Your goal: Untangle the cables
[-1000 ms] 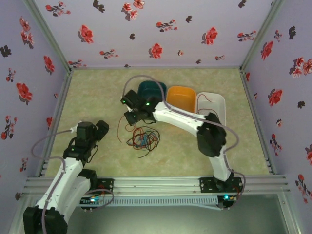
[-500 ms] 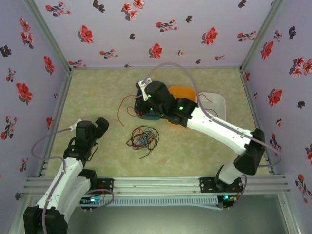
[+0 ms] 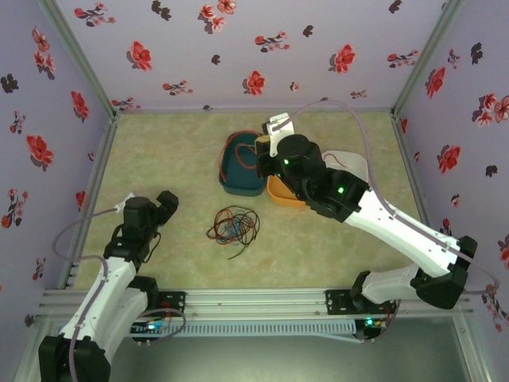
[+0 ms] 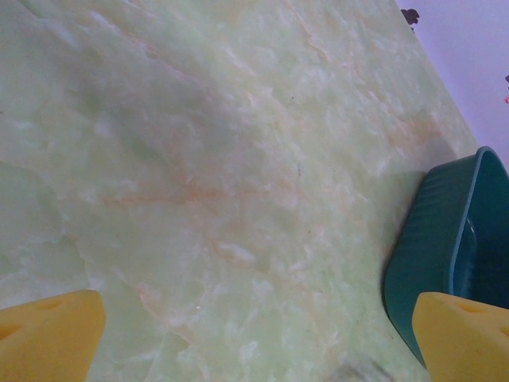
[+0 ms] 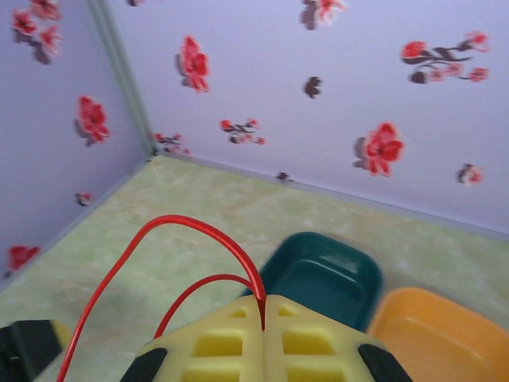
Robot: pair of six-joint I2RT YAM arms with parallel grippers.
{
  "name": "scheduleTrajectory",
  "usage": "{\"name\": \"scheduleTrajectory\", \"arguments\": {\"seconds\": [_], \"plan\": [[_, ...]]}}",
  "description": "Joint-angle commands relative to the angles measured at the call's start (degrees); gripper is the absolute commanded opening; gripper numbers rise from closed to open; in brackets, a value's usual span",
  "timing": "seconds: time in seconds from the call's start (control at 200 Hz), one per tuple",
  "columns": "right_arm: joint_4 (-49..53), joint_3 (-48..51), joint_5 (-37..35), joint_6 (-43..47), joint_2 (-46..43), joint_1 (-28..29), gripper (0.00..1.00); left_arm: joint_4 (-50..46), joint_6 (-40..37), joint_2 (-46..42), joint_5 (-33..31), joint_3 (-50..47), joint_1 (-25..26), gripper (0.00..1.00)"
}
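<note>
Over the last second the right gripper (image 3: 262,151) has risen from just beside the tangle (image 3: 235,225) and swung far and right. It now hangs above the far ends of the teal tray (image 3: 238,187) and the orange tray (image 3: 282,196), and its elbow has dropped toward the near right corner. Its jaws are pinched together on a red cable (image 5: 191,227), which arches out from between the yellow fingers (image 5: 223,346). From above, that cable (image 3: 222,163) now loops over the teal tray's left rim rather than trailing over bare table to the left of the tray. The remaining cables stay tangled at mid-table, unmoved. The left gripper (image 3: 163,208) has not shifted; its jaws stand wide apart over bare table (image 4: 199,159), with the teal tray's end (image 4: 433,263) to its right. A white tray (image 3: 354,159) sits to the right of the orange one. Floral walls (image 3: 48,119) close the left, far and right sides. Bare surface lies all round the tangle and to the far left.
</note>
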State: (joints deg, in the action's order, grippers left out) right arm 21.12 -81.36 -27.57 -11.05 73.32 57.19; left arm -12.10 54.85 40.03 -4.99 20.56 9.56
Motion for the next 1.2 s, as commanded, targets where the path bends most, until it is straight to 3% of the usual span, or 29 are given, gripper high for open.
{"name": "scheduleTrajectory", "arguments": {"seconds": [0.0, 0.24, 0.515, 1.195], "plan": [[1.44, 2.84, -8.85, 0.22, -3.76, -1.45, 0.00, 1.96, -2.00, 0.64, 1.49, 0.54, -0.49, 0.99], [6.21, 10.87, -13.63, -3.95, -11.43, -9.52, 0.00, 3.23, -2.40, 2.37, 2.45, 1.03, -0.43, 1.00], [9.16, 20.35, -13.76, -7.77, -18.92, -20.63, 0.00, 5.80, -2.99, 6.99, 3.90, 2.99, -0.36, 1.00], [5.13, 33.10, -5.82, -15.07, -16.69, -38.93, 0.00, 14.66, -5.36, 23.01, 6.69, 10.02, 6.93, 1.00]]}}
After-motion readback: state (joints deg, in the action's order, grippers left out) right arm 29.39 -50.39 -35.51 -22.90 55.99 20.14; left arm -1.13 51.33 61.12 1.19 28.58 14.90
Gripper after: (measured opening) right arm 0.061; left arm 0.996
